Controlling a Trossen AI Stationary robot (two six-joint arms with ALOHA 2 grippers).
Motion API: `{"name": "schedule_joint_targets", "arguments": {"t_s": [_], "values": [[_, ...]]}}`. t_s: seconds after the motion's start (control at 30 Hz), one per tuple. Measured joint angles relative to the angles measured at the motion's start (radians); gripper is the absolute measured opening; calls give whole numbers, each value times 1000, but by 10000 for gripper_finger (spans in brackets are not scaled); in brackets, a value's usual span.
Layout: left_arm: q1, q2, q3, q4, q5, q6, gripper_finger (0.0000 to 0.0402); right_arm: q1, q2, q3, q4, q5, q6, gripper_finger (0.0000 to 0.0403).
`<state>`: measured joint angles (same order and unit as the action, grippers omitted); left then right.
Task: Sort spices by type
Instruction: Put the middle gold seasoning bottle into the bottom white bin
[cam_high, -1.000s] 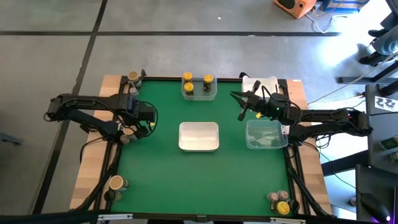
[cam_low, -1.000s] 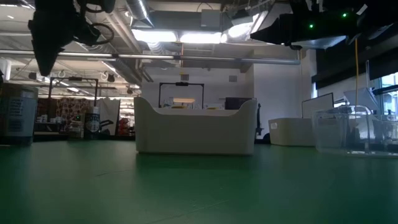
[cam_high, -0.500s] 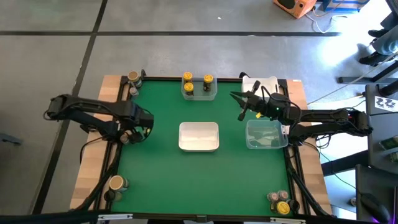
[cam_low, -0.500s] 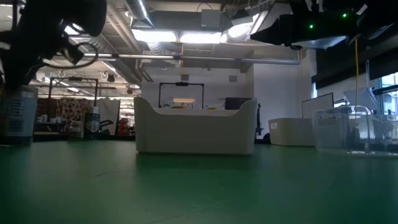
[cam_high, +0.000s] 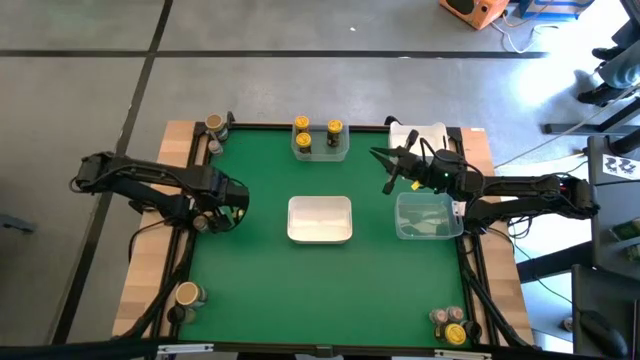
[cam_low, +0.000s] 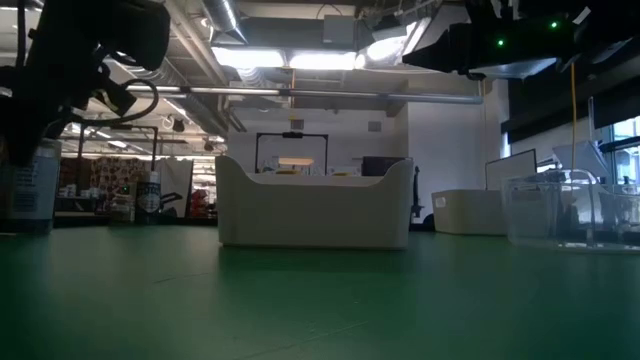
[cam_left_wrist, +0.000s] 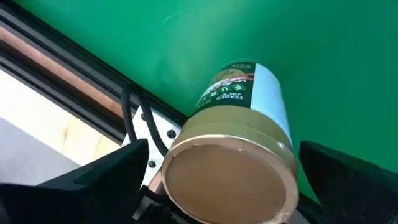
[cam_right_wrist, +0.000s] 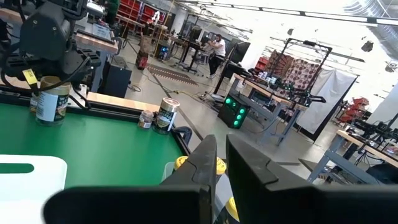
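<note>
A green table with wooden side strips is set on a grey concrete floor; a workshop with racks and ceiling lights is seen beyond it in the low view. A white tub is placed at the middle of the table and serves as the landmark below.

**Left hand**: located well to the left of the white tub, at the table's left edge. Its fingers are spread wide on either side of a tan-capped jar, which stands upright on the green surface. Contact between fingers and jar cannot be determined.

**Right hand**: held in the air to the right of the white tub and slightly farther back, next to a clear tub. Its fingers are pressed together and nothing is held.

**Spices:**
- Three yellow-capped jars are grouped in a small clear tub directly behind the white tub.
- Two jars stand at the back-left corner.
- One jar stands at the front-left corner.
- A cluster of jars stands at the front-right corner.
</note>
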<state>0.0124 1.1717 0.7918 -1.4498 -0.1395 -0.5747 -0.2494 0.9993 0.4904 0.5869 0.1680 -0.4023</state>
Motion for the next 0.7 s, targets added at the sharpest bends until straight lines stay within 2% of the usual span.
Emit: {"name": "schedule_joint_targets", "arguments": {"t_s": [0.13,0.5,0.7], "values": [[0,0,0,-1,-1,11,376,0,0,0,0,0,0,39],[0,0,2,-1,12,-4,285,0,0,0,1,0,0,39],[0,-1,5,0,29,-26,270,0,0,0,1,0,0,39]]}}
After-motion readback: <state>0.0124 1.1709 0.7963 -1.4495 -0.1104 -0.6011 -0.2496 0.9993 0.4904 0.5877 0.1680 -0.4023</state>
